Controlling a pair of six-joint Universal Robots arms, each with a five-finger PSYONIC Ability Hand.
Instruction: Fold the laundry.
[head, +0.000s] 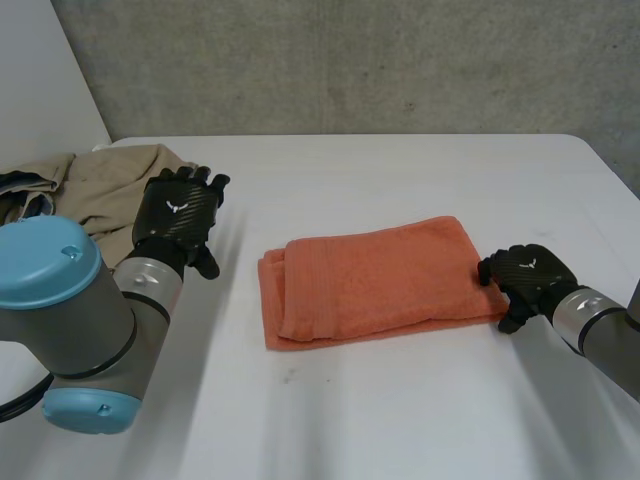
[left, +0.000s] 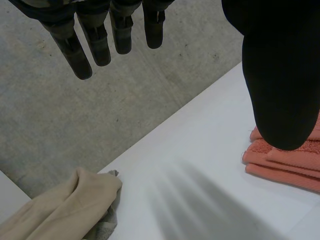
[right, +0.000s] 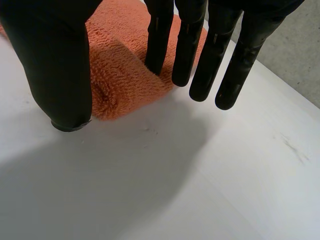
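**Orange towel: folded, mid-table, right corner under attention**

White surface. Carries every item listed below.

Orange towel. Placed near the middle of the surface and folded into a long rectangle of several layers, with stacked edges showing at its left end. Judged close to finished. Slightly uneven along the near edge, which probably explains the attention at its right end.

Beige garment heap. Bundled loosely at the far left corner of the surface, well apart from the towel. Something darker tucked at its outer side, too little visible to name. Judged as set aside for folding later.

Left robot hand. Held above the surface just beside the beige garment heap, fingers straight and spread wide, holding nothing. Likely kept clear of the towel or poised toward the next piece; cannot tell which.

Right robot hand. Low at the towel's right near corner. Fingers bent down, tips at the towel's right edge. Thumb down on the surface just beside the corner. Not closed on the cloth: spread, with the corner sitting in the gap. Judged as either flattening the corner or set to pinch it. Thick layered pile, so likely to spring back a little unless pressed firmly.
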